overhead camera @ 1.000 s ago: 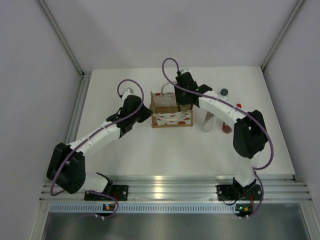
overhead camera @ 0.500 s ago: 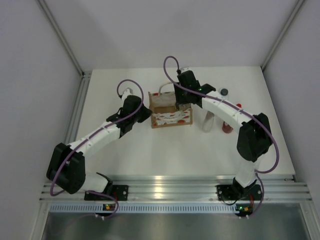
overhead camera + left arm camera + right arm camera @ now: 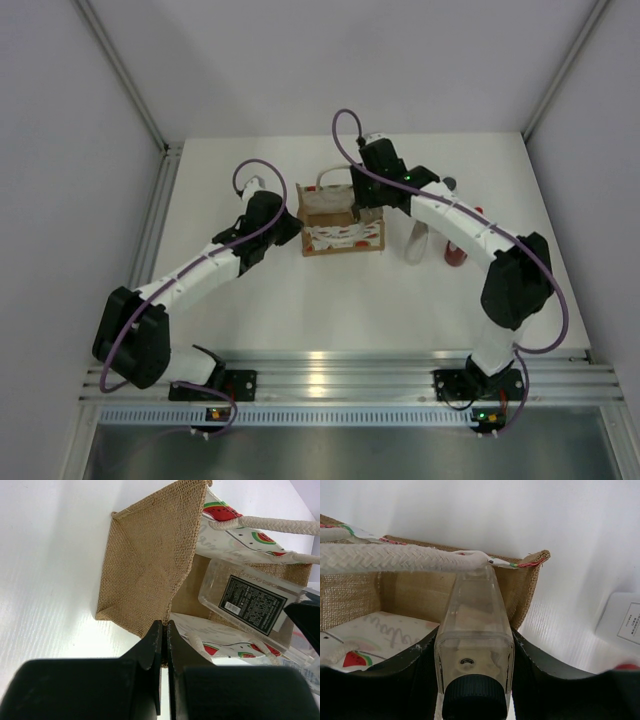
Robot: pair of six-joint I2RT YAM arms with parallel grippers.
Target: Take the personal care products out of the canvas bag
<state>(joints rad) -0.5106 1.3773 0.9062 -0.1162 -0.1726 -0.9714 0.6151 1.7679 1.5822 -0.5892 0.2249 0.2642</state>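
Clear bottle (image 3: 474, 625) sits inside the canvas bag (image 3: 145, 565), long axis along my right reach, cap toward that wrist. Right jaws pinch its sides; left jaws pressed together at the bag's wall.

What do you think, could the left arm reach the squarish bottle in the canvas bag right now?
Probably not: the left tool looks shut on the canvas bag at its side wall, and the right tool grips the squarish bottle there.
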